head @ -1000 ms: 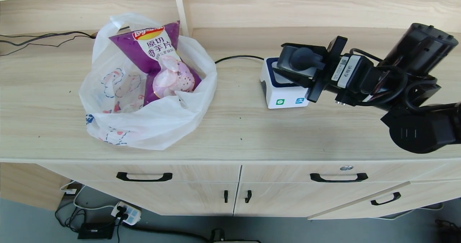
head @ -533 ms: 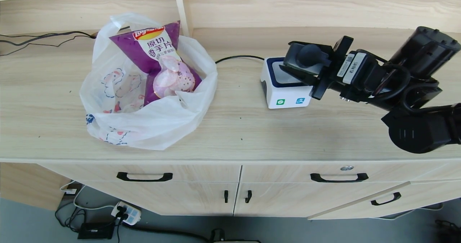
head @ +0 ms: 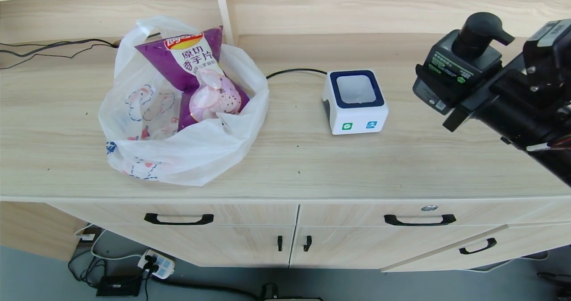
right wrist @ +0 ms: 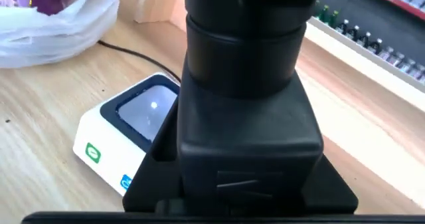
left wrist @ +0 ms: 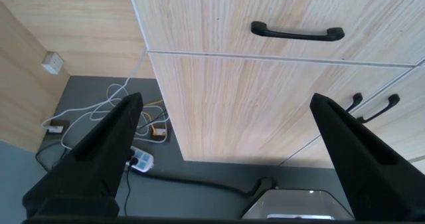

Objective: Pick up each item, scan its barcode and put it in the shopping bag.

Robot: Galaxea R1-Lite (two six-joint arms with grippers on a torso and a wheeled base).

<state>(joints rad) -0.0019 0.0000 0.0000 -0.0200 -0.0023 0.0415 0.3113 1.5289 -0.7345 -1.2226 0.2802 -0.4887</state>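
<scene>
My right gripper (head: 448,93) is shut on a black pump bottle (head: 464,55), held upright above the counter's right end, well to the right of the white barcode scanner (head: 355,101). In the right wrist view the bottle (right wrist: 242,104) stands close in front, with the scanner (right wrist: 133,137) beyond it. A white plastic shopping bag (head: 178,149) sits on the counter's left part with a purple chips bag (head: 196,73) standing in it. My left gripper (left wrist: 226,157) hangs open and holds nothing, low in front of the cabinet drawers.
A black cable (head: 292,72) runs from the scanner to the back of the wooden counter (head: 312,167). A shelf divider (head: 224,11) rises behind the bag. Drawer handles (left wrist: 297,32) lie below the counter edge. Bare counter lies between bag and scanner.
My right arm has pulled the pump bottle away from over the scanner, rightward and up, and turned it somewhat. The bag and scanner have stayed put.
</scene>
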